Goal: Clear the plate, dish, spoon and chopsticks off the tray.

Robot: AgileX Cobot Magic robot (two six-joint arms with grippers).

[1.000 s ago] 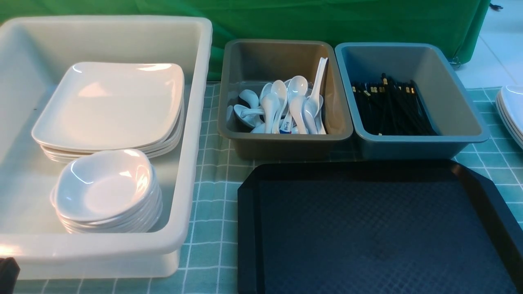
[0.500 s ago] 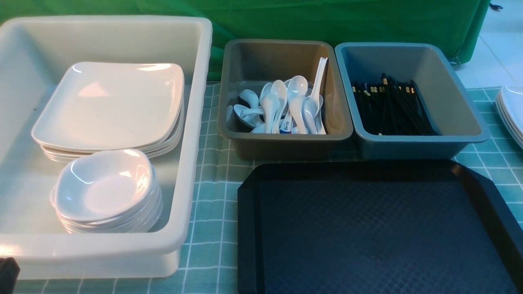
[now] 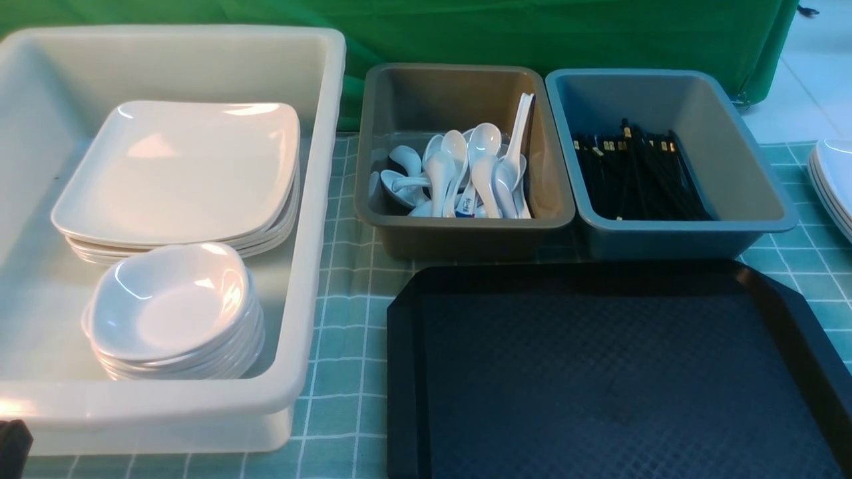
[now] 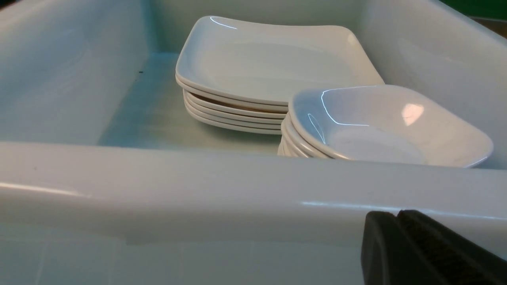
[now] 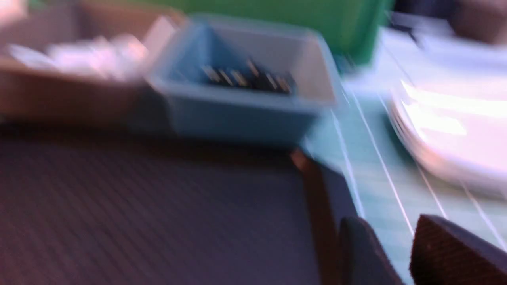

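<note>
The black tray (image 3: 599,372) lies at the front right with nothing on it. White square plates (image 3: 180,169) are stacked in the white tub (image 3: 319,199), with a stack of small deep dishes (image 3: 170,303) in front of them. Several white spoons (image 3: 466,173) lie in the grey tub (image 3: 459,229), and black chopsticks (image 3: 639,173) lie in the blue-grey tub (image 3: 665,233). My left gripper (image 4: 397,213) is shut and empty, just outside the white tub's near wall (image 4: 237,190). My right gripper (image 5: 390,221) stands open and empty by the tray's right rim (image 5: 317,198). That view is blurred.
Another stack of white plates (image 3: 832,179) sits at the right edge on the green checked cloth (image 3: 346,372). The two small tubs stand side by side just behind the tray. A green curtain hangs behind the table.
</note>
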